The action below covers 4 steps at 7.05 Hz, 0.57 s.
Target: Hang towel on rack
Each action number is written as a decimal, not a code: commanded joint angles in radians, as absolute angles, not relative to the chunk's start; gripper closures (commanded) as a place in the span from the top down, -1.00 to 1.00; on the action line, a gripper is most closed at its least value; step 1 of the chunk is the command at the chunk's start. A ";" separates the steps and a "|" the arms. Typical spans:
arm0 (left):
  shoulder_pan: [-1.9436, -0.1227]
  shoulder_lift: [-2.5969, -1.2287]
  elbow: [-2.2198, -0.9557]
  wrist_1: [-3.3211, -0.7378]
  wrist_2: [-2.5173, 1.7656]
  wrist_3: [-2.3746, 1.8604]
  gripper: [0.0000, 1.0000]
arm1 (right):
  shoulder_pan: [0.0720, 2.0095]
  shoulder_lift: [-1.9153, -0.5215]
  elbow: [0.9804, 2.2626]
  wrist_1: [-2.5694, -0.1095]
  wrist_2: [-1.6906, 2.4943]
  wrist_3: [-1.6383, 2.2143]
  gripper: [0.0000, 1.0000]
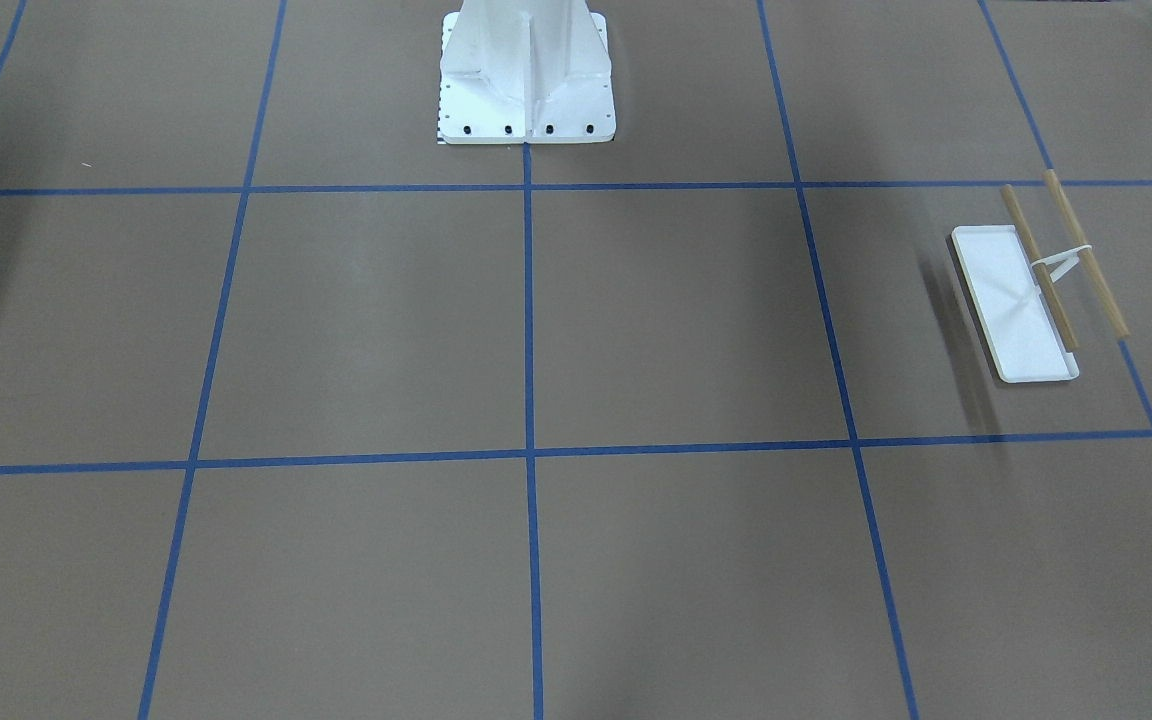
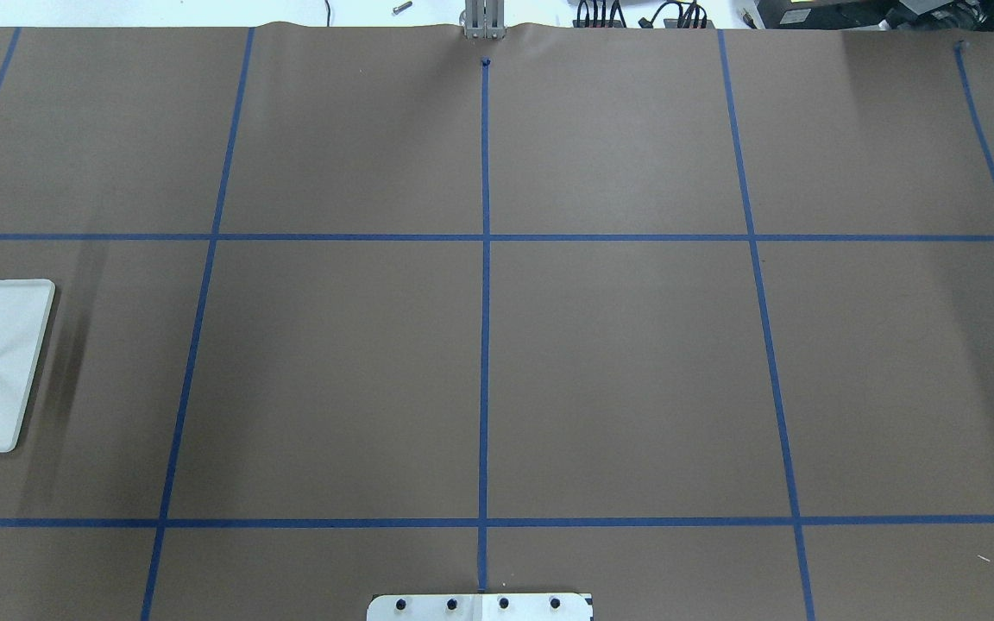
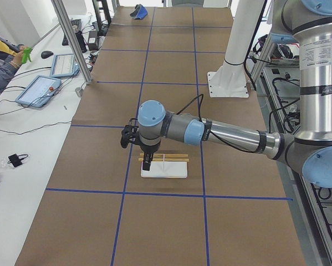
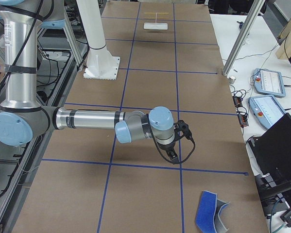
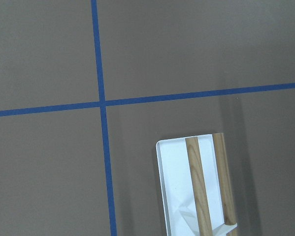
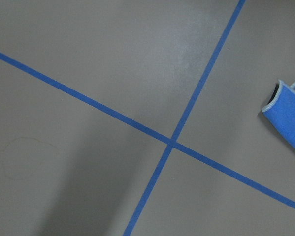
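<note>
Left arm (image 3: 232,136) stretched out level, well off to one side of the pedestal (image 3: 228,72), wrist bent so the left gripper (image 3: 148,163) points straight down. Right arm (image 4: 92,119) mirrors it on the pedestal's other side, right gripper (image 4: 172,156) also hanging downward. Finger spread on either: can't tell from side cameras.
</note>
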State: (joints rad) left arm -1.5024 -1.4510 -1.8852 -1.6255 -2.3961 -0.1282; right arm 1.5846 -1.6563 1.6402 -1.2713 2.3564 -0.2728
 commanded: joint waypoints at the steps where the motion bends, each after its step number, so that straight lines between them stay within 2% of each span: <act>1: -1.502 -1.459 -1.873 -1.625 -2.396 -0.129 0.97 | 1.586 -1.622 1.535 -1.159 2.298 -0.270 1.00; 2: -1.500 -1.459 -1.871 -1.623 -2.398 -0.130 0.97 | 1.586 -1.614 1.461 -1.066 2.274 -0.268 1.00; 4: -1.499 -1.459 -1.871 -1.621 -2.398 -0.130 0.97 | 1.585 -1.400 1.201 -1.022 2.193 -0.259 1.00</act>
State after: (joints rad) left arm -1.5000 -1.4587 -1.8726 -1.6229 -2.3974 -0.1302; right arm 1.5858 -1.5253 1.3634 -1.0580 2.2462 -0.2626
